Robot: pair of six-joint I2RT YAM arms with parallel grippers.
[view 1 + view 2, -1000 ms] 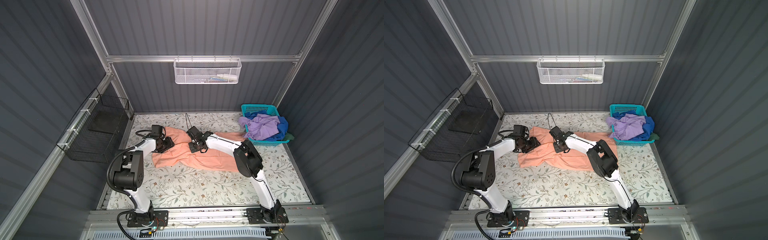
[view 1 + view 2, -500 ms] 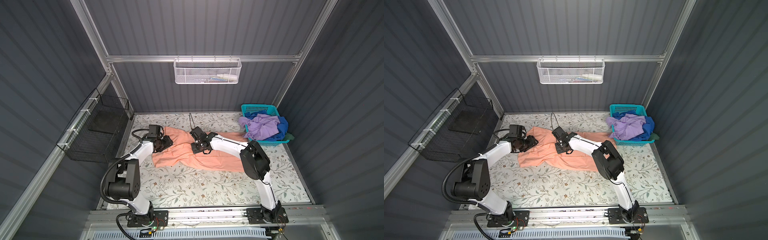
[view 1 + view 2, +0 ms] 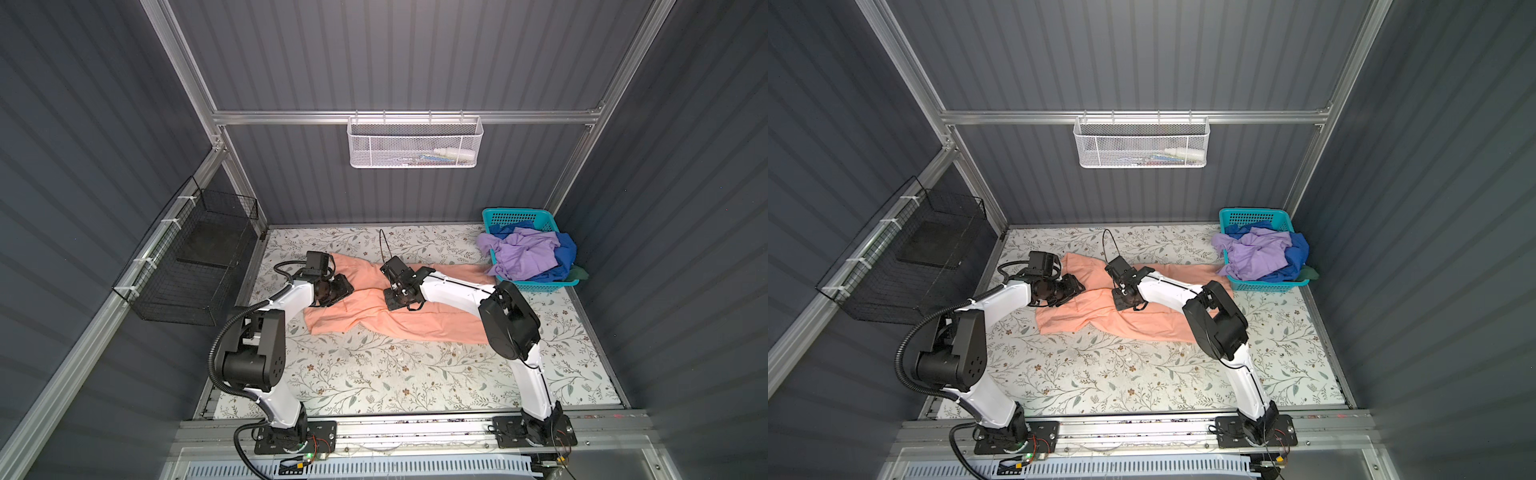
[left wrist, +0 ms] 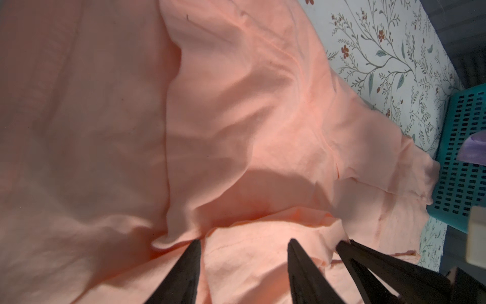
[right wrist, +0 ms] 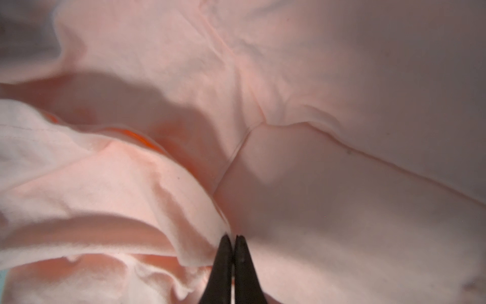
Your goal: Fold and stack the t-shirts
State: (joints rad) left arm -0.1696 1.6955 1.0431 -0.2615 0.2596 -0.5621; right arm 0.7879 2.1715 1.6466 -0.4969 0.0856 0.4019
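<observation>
A peach t-shirt (image 3: 415, 324) (image 3: 1142, 324) lies crumpled across the floral table. My left gripper (image 3: 349, 286) (image 3: 1079, 286) lies low on its left part. In the left wrist view it (image 4: 243, 247) is open, its fingers (image 4: 193, 260) astride a raised fold of peach cloth (image 4: 236, 105). My right gripper (image 3: 392, 305) (image 3: 1120, 305) points down at the shirt's middle. Its tips (image 5: 232, 237) are shut on a fold of the peach cloth (image 5: 342, 184). Lavender (image 3: 523, 257), blue (image 3: 567, 253) and dark green (image 3: 579, 274) t-shirts are heaped in the basket.
The teal plastic basket (image 3: 515, 216) (image 3: 1252, 216) stands at the table's back right corner, touching the peach shirt's right end. A black wire basket (image 3: 199, 257) hangs on the left wall and a white mesh basket (image 3: 415, 143) on the back wall. Floral table (image 3: 374, 374) lies bare in front.
My left gripper has hardly moved over the peach shirt. The right gripper has hardly moved and stays shut.
</observation>
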